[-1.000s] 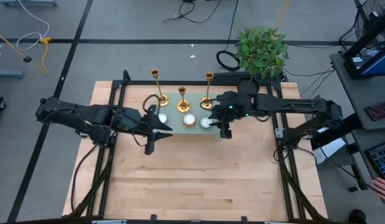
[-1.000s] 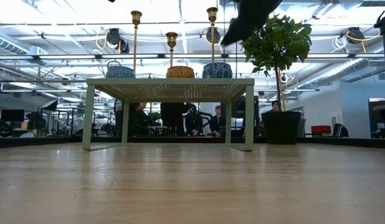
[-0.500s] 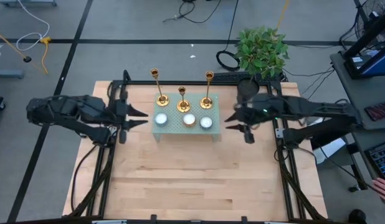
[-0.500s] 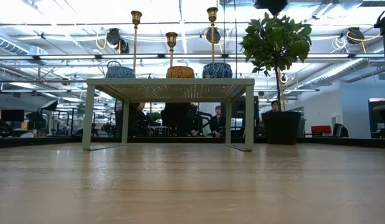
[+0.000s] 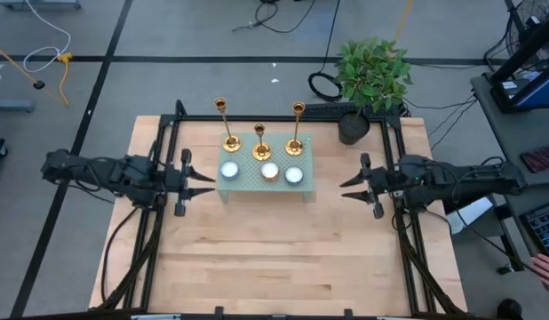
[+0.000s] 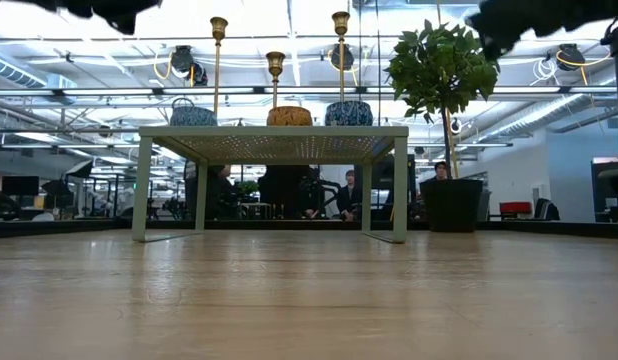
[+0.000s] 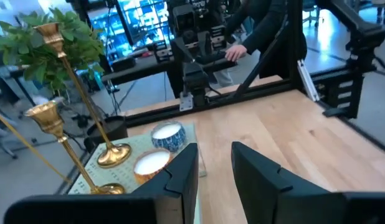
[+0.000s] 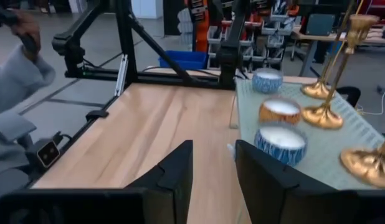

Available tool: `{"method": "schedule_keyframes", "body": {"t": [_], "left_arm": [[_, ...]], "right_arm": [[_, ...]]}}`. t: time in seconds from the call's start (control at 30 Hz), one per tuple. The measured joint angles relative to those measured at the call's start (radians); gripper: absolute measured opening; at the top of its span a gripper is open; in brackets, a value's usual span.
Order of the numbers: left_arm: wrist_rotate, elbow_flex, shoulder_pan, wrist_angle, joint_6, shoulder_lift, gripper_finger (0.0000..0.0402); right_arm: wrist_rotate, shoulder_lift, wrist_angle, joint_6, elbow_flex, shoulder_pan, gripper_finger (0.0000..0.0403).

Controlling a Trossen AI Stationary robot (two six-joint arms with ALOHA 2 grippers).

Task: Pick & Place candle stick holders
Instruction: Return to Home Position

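Observation:
Three gold candle stick holders stand upright on their round bases along the far side of a small pale green stand [image 5: 301,188]: left [image 5: 225,125], middle [image 5: 260,142], right [image 5: 297,129]. They also show in the low view [image 6: 275,75] and two of them in the left wrist view [image 7: 73,93]. In the right wrist view their bases [image 8: 326,116] show. My left gripper [image 5: 206,183] is open and empty, left of the stand. My right gripper [image 5: 346,189] is open and empty, right of the stand. Both are clear of it.
Three filled candle cups [image 5: 269,171] sit in a row on the stand's near side, in front of the holders. A potted plant [image 5: 373,76] stands at the table's far right corner. Bare wooden tabletop [image 5: 274,249] lies on the near side. A person's sleeve [image 8: 21,68] shows beyond the table.
Both grippers have drawn back from the stand, my left toward the table's left edge and my right toward the right edge, coming away from the stand's right end. The three candle stick holders have stayed upright where they were.

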Motion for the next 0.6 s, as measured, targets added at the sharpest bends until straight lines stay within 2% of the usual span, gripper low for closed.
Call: {"method": "schedule_keyframes", "body": {"t": [0.27,0.6], "left_arm": [[0.0,-0.19,0.001,0.156,0.045,-0.067,0.0104],[-0.002,-0.296,0.001,0.187,0.064,-0.161,0.0104]], "right_arm": [[0.0,-0.14,0.024,0.005,-0.116,0.0,0.011],[0.0,-0.253,0.09,-0.018,-0.231,0.0,0.0109]]}}
